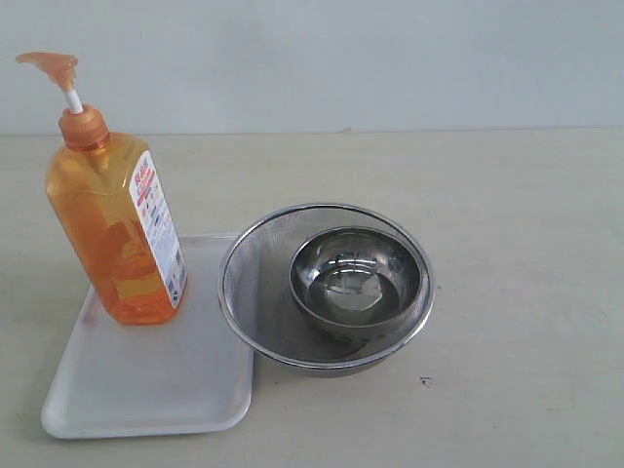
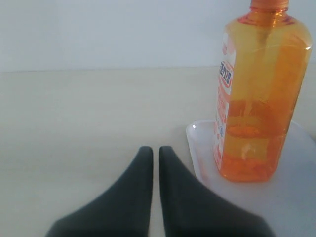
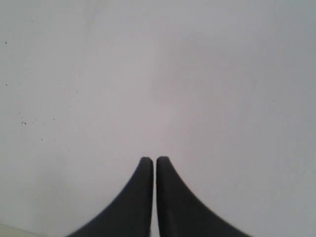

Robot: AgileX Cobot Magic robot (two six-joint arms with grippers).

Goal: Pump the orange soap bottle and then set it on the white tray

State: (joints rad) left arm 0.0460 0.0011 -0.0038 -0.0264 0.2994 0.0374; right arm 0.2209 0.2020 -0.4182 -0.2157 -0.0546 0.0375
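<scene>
The orange soap bottle (image 1: 112, 229) stands upright on the far end of the white tray (image 1: 146, 380), its pump head (image 1: 51, 66) raised on the white stem. Neither gripper shows in the exterior view. In the left wrist view the bottle (image 2: 259, 94) stands on the tray (image 2: 296, 207), and my left gripper (image 2: 155, 150) is shut and empty, low over the table a little apart from the tray's corner. My right gripper (image 3: 155, 161) is shut with nothing in it, facing a plain pale surface.
A round metal mesh strainer (image 1: 253, 253) sits right of the tray, touching its edge, with a steel bowl (image 1: 359, 281) inside it. A pale wall runs along the back of the beige table (image 1: 526, 244).
</scene>
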